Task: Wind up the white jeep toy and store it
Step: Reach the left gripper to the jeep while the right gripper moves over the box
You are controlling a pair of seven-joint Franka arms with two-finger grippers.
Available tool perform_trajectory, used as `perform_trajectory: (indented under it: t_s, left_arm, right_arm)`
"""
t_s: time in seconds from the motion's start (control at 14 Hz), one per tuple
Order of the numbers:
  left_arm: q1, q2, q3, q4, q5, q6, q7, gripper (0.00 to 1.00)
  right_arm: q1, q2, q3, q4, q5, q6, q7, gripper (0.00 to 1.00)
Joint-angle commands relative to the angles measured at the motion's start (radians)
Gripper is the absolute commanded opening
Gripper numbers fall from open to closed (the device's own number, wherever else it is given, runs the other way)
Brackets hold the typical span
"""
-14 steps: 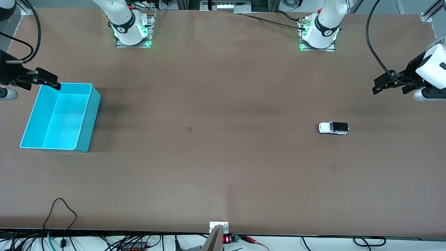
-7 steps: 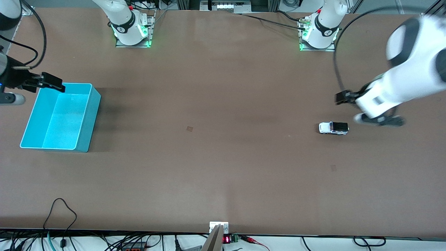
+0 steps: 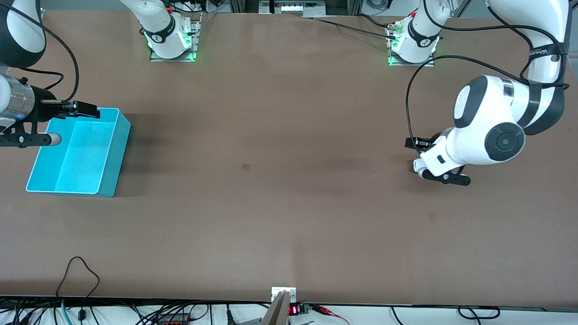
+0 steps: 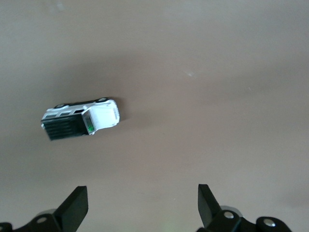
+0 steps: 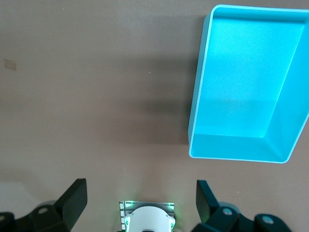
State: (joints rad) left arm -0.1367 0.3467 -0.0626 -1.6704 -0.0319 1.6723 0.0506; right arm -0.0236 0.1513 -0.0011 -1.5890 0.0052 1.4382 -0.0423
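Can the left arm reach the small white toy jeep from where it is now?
Probably yes. The left gripper hangs over the small white toy jeep with the black roof panel, jaws open. Nothing lies between them on the bare brown table, though the jeep sits off-centre from the jaws.

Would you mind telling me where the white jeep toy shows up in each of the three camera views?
Front view: only its white front end shows; the left arm's wrist and left tool cover the rest.
Left wrist view: white jeep toy lies on the bare table, ahead of the open left tool.
Right wrist view: not in it; only the cyan bin shows.
Shared landmark: the brown table, also.
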Motion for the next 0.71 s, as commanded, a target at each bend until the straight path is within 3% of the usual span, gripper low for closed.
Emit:
perform_trajectory:
  t_s: [0.0, 0.29, 0.64]
  left_arm:
    - [0.002, -0.02, -0.005, -0.061, 0.02, 0.029, 0.202, 1.0]
    - [0.046, -0.018, -0.005, -0.144, 0.024, 0.107, 0.554, 1.0]
    - [0.138, 0.008, -0.006, -0.251, 0.024, 0.377, 1.097, 1.0]
  right_arm:
    - [-0.004, -0.007, 0.003, 0.009, 0.015, -0.015, -0.005, 1.0]
    - [-0.007, -0.007, 0.001, 0.012, 0.016, -0.01, -0.004, 1.0]
    - [-0.01, -0.002, 0.0, 0.009, 0.012, -0.019, -0.004, 1.0]
